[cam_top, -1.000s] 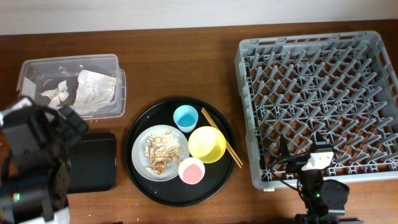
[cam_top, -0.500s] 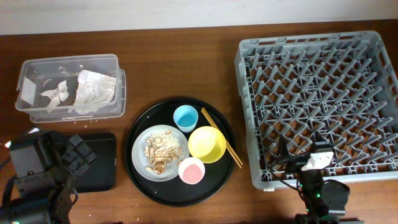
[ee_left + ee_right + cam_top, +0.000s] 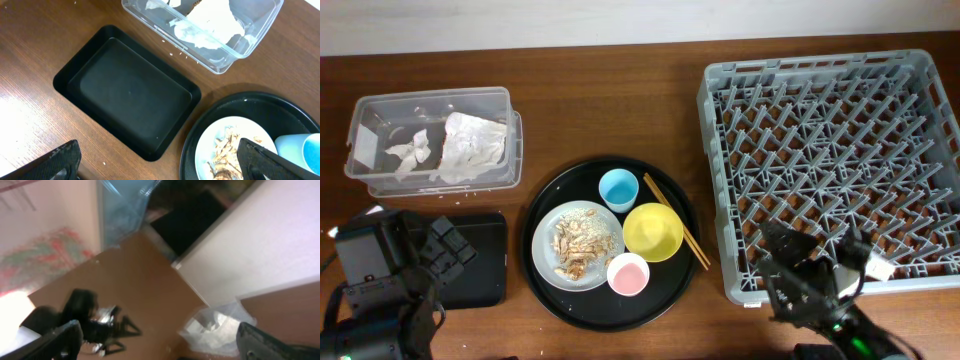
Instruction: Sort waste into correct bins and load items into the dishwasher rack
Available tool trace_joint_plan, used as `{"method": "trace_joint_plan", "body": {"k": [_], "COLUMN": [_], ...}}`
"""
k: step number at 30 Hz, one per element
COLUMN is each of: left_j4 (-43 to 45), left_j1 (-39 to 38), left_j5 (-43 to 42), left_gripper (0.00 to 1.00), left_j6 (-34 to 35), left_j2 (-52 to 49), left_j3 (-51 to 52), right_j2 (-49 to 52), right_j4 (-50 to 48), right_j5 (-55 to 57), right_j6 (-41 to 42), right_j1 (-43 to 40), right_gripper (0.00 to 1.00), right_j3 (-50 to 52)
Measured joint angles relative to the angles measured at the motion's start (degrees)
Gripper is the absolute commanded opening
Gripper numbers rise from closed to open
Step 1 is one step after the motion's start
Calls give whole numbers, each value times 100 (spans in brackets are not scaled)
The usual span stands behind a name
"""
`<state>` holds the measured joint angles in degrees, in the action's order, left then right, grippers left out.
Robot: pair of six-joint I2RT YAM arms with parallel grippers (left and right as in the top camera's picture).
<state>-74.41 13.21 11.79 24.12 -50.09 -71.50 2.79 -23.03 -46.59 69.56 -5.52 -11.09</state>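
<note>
Both tools stood with their fingers wide apart and nothing between them. The left tool (image 3: pixel 165 170) hung above the shallow black tray (image 3: pixel 480 262) at the near left of the bench. The right tool (image 3: pixel 820 262) sat at the near edge of the dishwasher rack (image 3: pixel 820 70), and its wrist view was blurred and pointed off into the room.

White napkins (image 3: pixel 470 148) lay in the clear tub (image 3: pixel 430 95) at the far left. The rack held nothing that we could see. Everything else sat on the round black tray (image 3: pixel 545 300) in the middle:

- the plate (image 3: pixel 545 250) with the food scraps (image 3: pixel 578 240) heaped on it
- the blue cup (image 3: pixel 618 188) just beyond the plate
- the yellow bowl (image 3: pixel 652 231) to its right
- the pink cup (image 3: pixel 628 273) at the near side
- the chopsticks (image 3: pixel 698 252) slanting along the bowl's right side

We judged the scraps to be the awkward part. They were loose and crumbly, so the plate should be pinched at its bare near-left rim and kept level until it was tipped over a bin. The plate looked stiff and smooth, and likely to slip in a shallow grip. The cups and bowl looked light and rigid, and one finger inside the wall should serve. The chopsticks were thin and apt to roll or split apart, so they were best taken across both sticks at their free near end.
</note>
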Motion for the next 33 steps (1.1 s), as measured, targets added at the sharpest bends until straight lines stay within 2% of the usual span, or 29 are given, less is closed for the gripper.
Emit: {"method": "trace_joint_plan", "body": {"k": [2,3,5,8,11,14,15,17,18,20,21,28,29,30,31,33], "left_j4": [4,4,7,-4,2,7,0,-2,0,0,-2,-2,-2,0,0,0], "left_j1": [0,0,0,0,0,0,0,0,0,0,0,0,0,0,0,0], "left_j5": [0,-2,0,-9,-28,-42,-42,-42,-39,-39,-44,-42,-42,-42,-42,-42], "left_gripper": [99,99,99,99,99,99,99,99,99,99,99,99,99,99,99,99], "left_j6": [0,0,0,0,0,0,0,0,0,0,0,0,0,0,0,0], "left_j2": [0,-2,0,-2,-4,-4,-4,-4,-9,-4,-4,-4,-4,-4,-4,-4], "left_j3": [0,0,-2,4,2,4,4,4,2,4,4,4,4,4,4,4], "right_j2": [603,977,1958,4070,5755,7385,7847,9383,10260,11591,11964,12677,12734,12804,12858,13033], "right_j4": [1567,2651,4159,5945,7401,8784,9071,10026,10806,11186,11154,10400,10343,10277,10220,10157], "right_j5": [111,188,323,448,1351,3316,3624,4218,4382,4378,4275,3333,3283,3228,3222,3587], "right_j6": [-804,-1364,-2428,-4030,-4937,-5351,-5383,-5475,-5504,-5510,-5519,-5523,-5519,-5477,-5405,-4854], "right_j1": [-2,4,4,291,1554,3307,3676,4256,4374,4465,4487,4511,4511,4511,4518,4570], "right_gripper": [99,98,98,98,99,99,99,99,98,99,98,99,75,59,53,52], "right_j3": [-1185,-1808,-2933,-4704,-6428,-8391,-8907,-10373,-11171,-12098,-12225,-12360,-12360,-12360,-12360,-12362]}}
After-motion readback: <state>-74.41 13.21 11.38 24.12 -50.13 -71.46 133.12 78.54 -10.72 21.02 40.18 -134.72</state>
